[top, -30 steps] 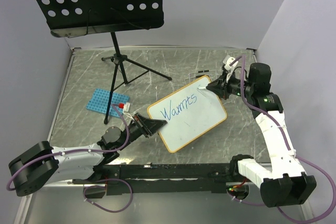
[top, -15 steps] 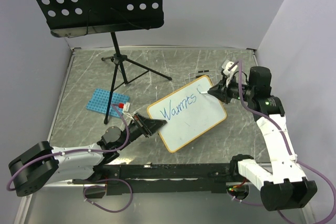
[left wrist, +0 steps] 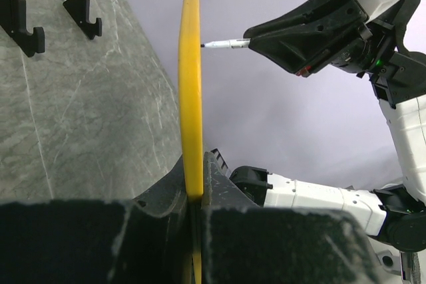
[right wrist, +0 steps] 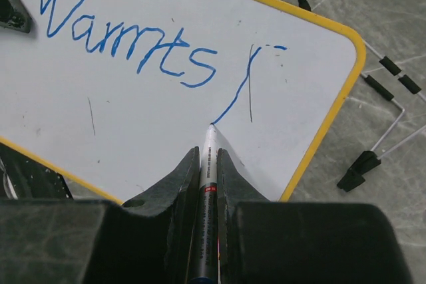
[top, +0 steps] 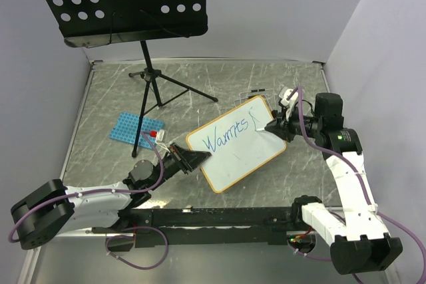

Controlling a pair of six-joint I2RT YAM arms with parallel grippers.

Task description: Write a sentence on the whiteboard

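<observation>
We are mid-sentence. The board [top: 243,157] sits near the middle of the desk [top: 253,78], turned at a slant. The sentence [right wrist: 126,41] so far reads "Warmts" in blue, followed by a long slanted stroke and a short dash, which we take for the start of the next word. The right fingers [right wrist: 176,184] are clamped on the marker [right wrist: 208,157], whose tip rests on the white at the foot of that stroke. The left fingers [left wrist: 163,197] are pinched shut on the board's yellow frame at its left edge, steadying it.

Next, we judge, the stroke wants finishing and the rest of the word must follow. Pressure should be light and even so that the board does not twist in the left grip.

Room is our worry. On this line only a narrow strip of bare white lies between the stroke and the frame's rounded right corner. The letters must be small, or the writing must drop to a second line. Under "Warmts" the white is wide open. Just off the right edge a wire piece [right wrist: 361,163] with black ends lies on the desk, and the marker should pass above it. The stand [top: 116,4] and the rack [top: 133,128] are well apart from the writing end.
</observation>
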